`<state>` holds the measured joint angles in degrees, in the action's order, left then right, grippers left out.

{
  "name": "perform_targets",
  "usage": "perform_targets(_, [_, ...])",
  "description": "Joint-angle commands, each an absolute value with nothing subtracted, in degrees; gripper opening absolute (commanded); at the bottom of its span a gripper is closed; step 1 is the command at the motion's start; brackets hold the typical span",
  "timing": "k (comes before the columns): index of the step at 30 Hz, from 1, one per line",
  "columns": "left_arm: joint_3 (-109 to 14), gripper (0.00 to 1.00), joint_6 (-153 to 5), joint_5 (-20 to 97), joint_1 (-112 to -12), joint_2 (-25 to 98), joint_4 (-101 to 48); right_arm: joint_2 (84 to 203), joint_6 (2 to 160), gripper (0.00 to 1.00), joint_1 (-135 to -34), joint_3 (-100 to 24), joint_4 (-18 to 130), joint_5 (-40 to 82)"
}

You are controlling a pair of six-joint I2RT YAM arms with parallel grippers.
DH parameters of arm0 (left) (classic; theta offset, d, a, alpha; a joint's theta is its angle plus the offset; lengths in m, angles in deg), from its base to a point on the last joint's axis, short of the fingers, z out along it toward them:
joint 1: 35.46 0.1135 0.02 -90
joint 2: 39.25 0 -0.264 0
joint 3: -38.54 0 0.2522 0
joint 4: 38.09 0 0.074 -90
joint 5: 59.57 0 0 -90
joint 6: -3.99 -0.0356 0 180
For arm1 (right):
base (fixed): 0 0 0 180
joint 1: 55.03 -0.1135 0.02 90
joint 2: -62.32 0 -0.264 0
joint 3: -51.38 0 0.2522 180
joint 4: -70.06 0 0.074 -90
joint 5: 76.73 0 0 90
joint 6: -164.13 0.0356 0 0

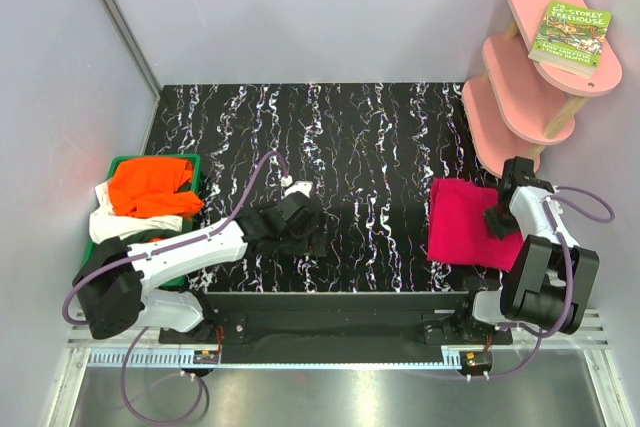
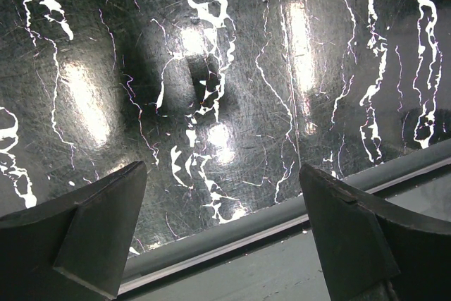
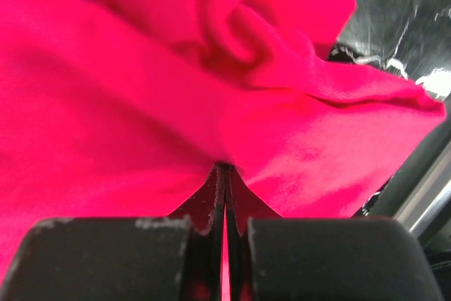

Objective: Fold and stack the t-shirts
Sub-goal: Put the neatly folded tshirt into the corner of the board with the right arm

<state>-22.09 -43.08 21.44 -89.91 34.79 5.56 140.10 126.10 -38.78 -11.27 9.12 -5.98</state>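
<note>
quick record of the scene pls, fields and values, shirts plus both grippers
left gripper: open, empty, over bare table
right gripper: shut on crimson-pink t-shirt, at its right edge
crimson-pink t-shirt: lying on table, right side
orange t-shirt: bunched in green tray
white t-shirt: under the orange one, spilling over the tray's edge
pink shelf: far right, book on top

1. This is a robot test cell in a lab: plain pale panels wall in a black marbled table.
2. Two robot arms sit on a metal rail, with purple cables looping loose.
3. A pink shelf carrying a book stands in the far right corner.
</note>
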Motion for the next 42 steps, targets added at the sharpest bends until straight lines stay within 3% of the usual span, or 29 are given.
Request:
perform_targets(1, [-23.38, 0.95, -44.18, 20.94, -90.21, 33.35, 4.33, 141.16, 130.29, 0.0, -36.05, -8.97, 9.97, 1.03])
perform_targets(6, [-23.03, 0.95, -44.71, 20.59, -90.21, 32.91, 4.33, 141.78, 126.62, 0.0, -35.7, -8.79, 14.78, 5.61])
perform_targets(11, [-22.33, 0.96, -44.71, 20.24, -90.21, 31.86, 3.89, 133.18, 112.82, 0.02, -39.29, -10.45, 25.25, 8.52])
perform_targets(12, [-22.15, 0.96, -44.62, 20.24, -90.21, 31.76, 3.8, 131.95, 111.76, 0.13, -40.08, -11.07, 25.62, 8.78])
perform_targets(15, [-22.06, 0.97, -44.27, 20.41, -90.21, 31.24, 3.1, 127.46, 111.13, 0.32, -42.8, -11.87, 27.99, 8.61])
perform_targets(16, [-22.15, 0.98, -44.18, 20.67, -90.21, 31.24, 3.1, 124.67, 110.96, 0.48, -43.25, -11.26, 29.04, 8.61])
perform_targets(19, [-22.15, 0.98, -43.92, 20.24, -90.3, 31.15, 3.18, 121.83, 109.13, 0.64, -45.62, -11.86, 31.07, 9.74])
perform_targets(24, [-21.1, 0.96, -42.77, 18.66, -90.3, 28.96, 3.36, 123.49, 103.67, 0.59, -52.55, -14.67, 30.55, 17.73])
perform_targets(29, [-22.32, 0.97, -42.51, 14.62, -90.21, 26.49, 5.55, 125.95, 98.04, 0.58, -71.53, -19.42, 27.48, 13.99])
perform_targets(35, [-27.32, 0.97, -42.86, 6.45, -90.21, 25.18, 13.1, 135.96, 94.7, 0.58, -94.88, -29.17, 22.21, -9.96])
perform_targets(42, [-35.06, 0.97, -44.18, -6.47, -90.21, 18.06, 25.49, 144.22, 90.05, 0.58, -115.1, -39.18, 21.75, -30.65])
